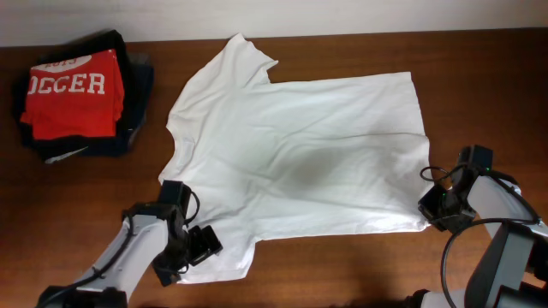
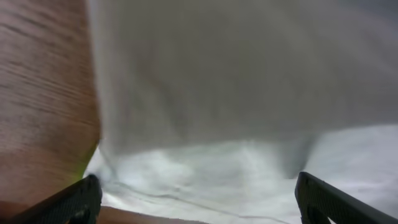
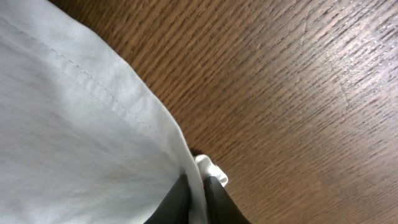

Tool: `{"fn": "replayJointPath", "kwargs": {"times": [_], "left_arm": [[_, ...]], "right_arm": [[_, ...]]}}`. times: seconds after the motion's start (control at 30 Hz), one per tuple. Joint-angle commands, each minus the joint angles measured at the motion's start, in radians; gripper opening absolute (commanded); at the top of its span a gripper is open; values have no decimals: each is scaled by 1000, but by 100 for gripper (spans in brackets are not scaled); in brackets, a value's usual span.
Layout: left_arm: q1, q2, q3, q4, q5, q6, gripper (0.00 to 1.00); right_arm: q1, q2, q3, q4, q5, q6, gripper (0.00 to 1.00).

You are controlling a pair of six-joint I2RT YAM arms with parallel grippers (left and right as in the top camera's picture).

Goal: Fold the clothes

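Observation:
The clothes are a plain white T-shirt (image 1: 300, 154), spread flat across the middle of the wooden table (image 1: 342, 274), collar toward the left and hem toward the right. My left gripper (image 1: 201, 244) is at its near-left sleeve. In the left wrist view this gripper (image 2: 198, 186) stands open, its black fingers (image 2: 74, 202) wide apart over the white fabric (image 2: 236, 93), gripping nothing. My right gripper (image 1: 432, 210) is at the shirt's near-right hem corner. The right wrist view shows it (image 3: 198, 183) shut on the hemmed edge of the shirt (image 3: 74, 124), cloth pinched between the two fingers (image 3: 177, 202).
A pile of folded garments sits at the far left of the table, a red shirt with white letters (image 1: 73, 94) on top of dark navy ones (image 1: 137, 85). Bare wood shows along the front edge and to the right of the shirt (image 3: 298, 93).

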Motion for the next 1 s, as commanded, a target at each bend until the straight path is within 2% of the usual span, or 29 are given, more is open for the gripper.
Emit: {"fn": "replayJointPath", "kwargs": {"times": [0.0, 0.17, 0.33, 0.47, 0.63, 0.67, 0.7, 0.77, 0.8, 0.83, 0.87, 0.97], "left_arm": [[6, 13, -80, 9, 72, -8, 99], [6, 13, -68, 3, 116, 8, 98], [6, 13, 31, -68, 122, 108, 98], [6, 13, 216, -280, -103, 117, 99], [6, 13, 229, -280, -130, 120, 99], [6, 13, 229, -279, -152, 166, 93], [6, 13, 229, -278, -148, 174, 78], [6, 13, 229, -274, -123, 174, 70], [6, 13, 229, -274, -121, 174, 63], [6, 13, 229, -267, -121, 174, 44], [6, 13, 229, -257, -117, 169, 21], [1, 13, 190, -238, -117, 104, 19]], "right_arm": [[1, 15, -25, -6, 27, -2, 13], [1, 15, -25, -6, 27, -2, 13], [2, 15, -25, -7, 27, -2, 13], [2, 15, -25, -3, 27, -2, 13], [2, 15, -25, -3, 27, -2, 13], [2, 15, -25, -3, 27, -2, 13], [2, 15, -25, -2, 27, -2, 13], [2, 15, -25, 0, 27, -2, 13], [2, 15, -25, 0, 27, -2, 13], [2, 15, -25, 0, 27, -2, 13], [2, 15, -25, 0, 27, -2, 13], [2, 15, -25, 0, 27, -2, 14]]}}
